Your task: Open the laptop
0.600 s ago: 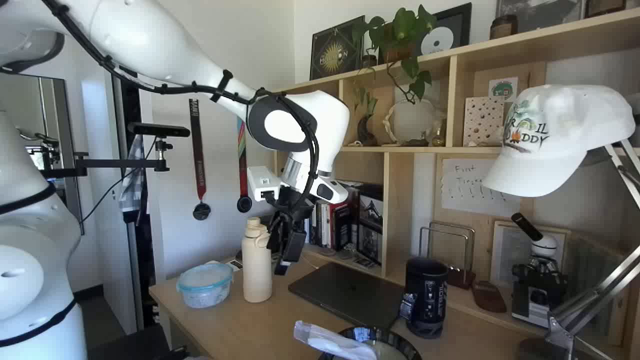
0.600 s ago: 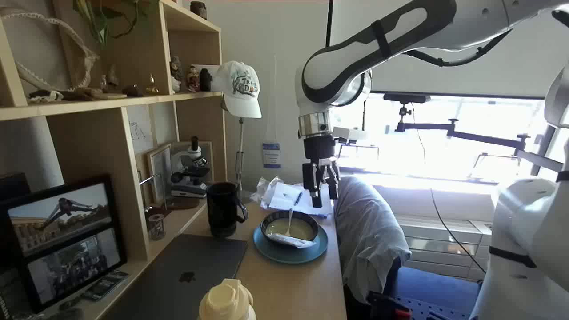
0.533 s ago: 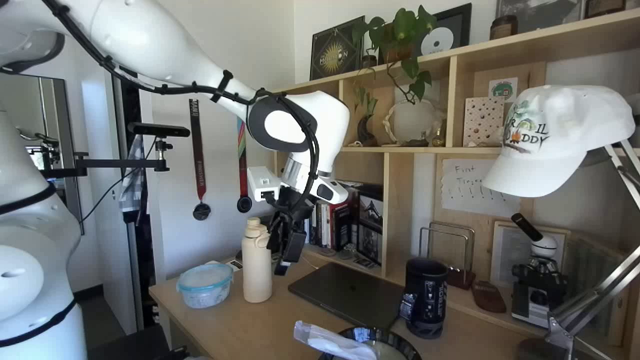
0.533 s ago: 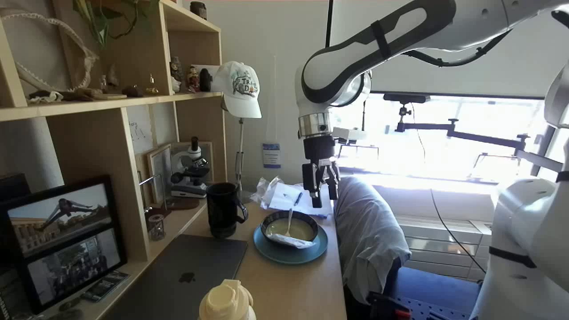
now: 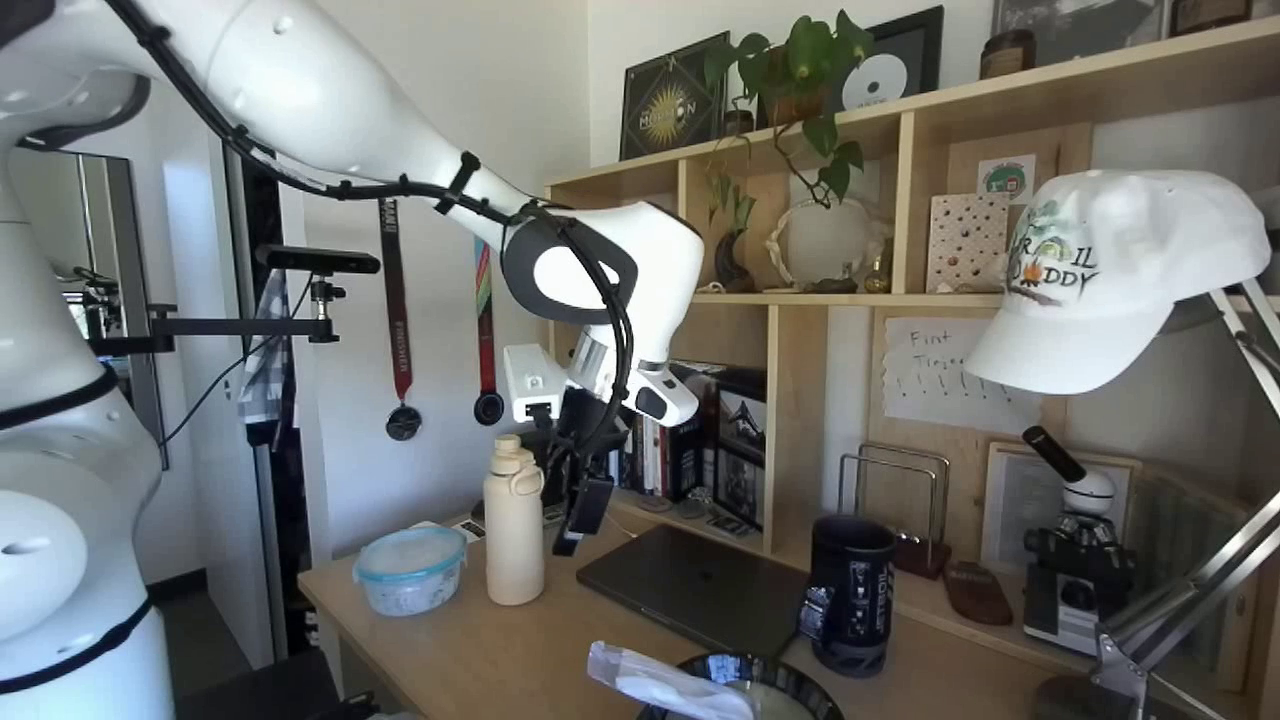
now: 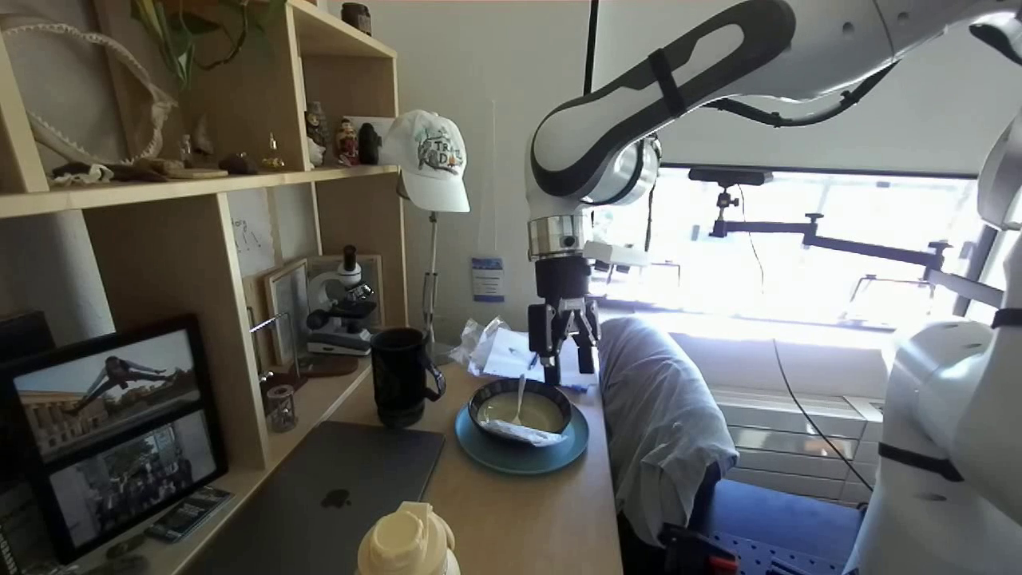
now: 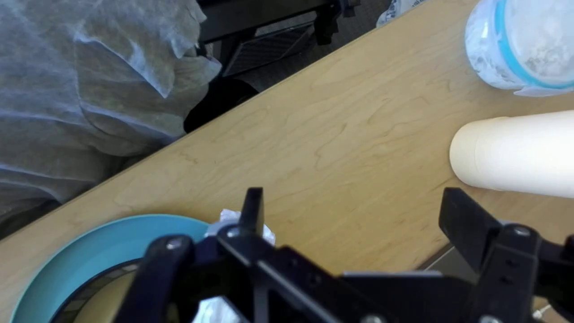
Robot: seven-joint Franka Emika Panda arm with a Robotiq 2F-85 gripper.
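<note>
A: What has just changed?
B: The arm [image 6: 687,80] has dipped a little and swung slightly toward the shelf [image 6: 168,255]; both exterior views show it. The things on the desk [image 6: 527,519] look unmoved.
A: How are the fingers [image 7: 466,220]?
B: Spread wide apart in the wrist view, holding nothing.
A: And the laptop [image 6: 279,479]?
B: Flat on the desk with its lid [image 5: 700,590] down, the pale bottle [image 5: 515,540] near one end, the black mug [image 5: 850,590] just beside the other.
A: So what does the dip buy us?
B: It brings the fingers closer to the laptop's side, though they aren't on the lid yet. I'd call this the approach, with all the opening left to do.
A: Next?
B: Probably lower, to catch the lid's edge facing away from the shelf. It looks thin, so the fingers might slip or push the laptop back.
</note>
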